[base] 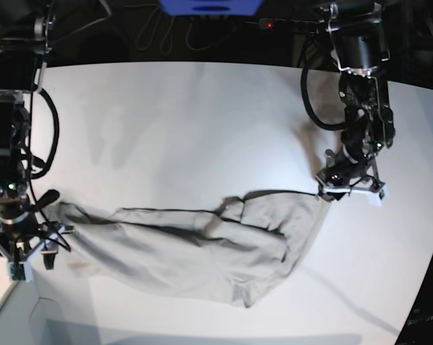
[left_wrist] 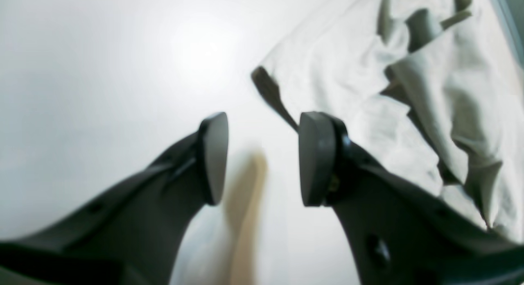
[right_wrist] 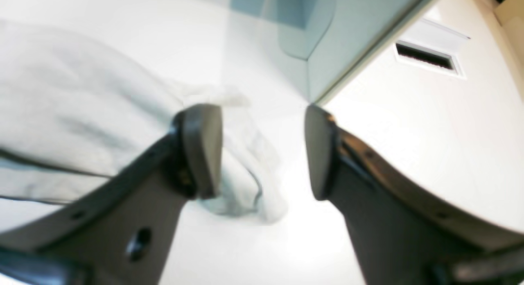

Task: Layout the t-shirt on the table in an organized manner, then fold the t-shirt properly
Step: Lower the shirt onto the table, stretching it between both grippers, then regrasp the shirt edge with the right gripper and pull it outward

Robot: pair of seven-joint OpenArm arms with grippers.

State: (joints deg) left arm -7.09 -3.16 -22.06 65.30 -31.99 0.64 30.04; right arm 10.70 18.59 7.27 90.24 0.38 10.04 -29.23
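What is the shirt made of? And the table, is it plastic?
The shirt looks like soft, matte woven or knit cloth, maybe cotton: it wrinkles and folds. The table is smooth, hard and white with a slight shine; plastic or coated wood, I can't tell.

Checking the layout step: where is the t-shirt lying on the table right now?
In the base view the t-shirt lies stretched but rumpled across the near half of the table, spanning between the right gripper and the left gripper.
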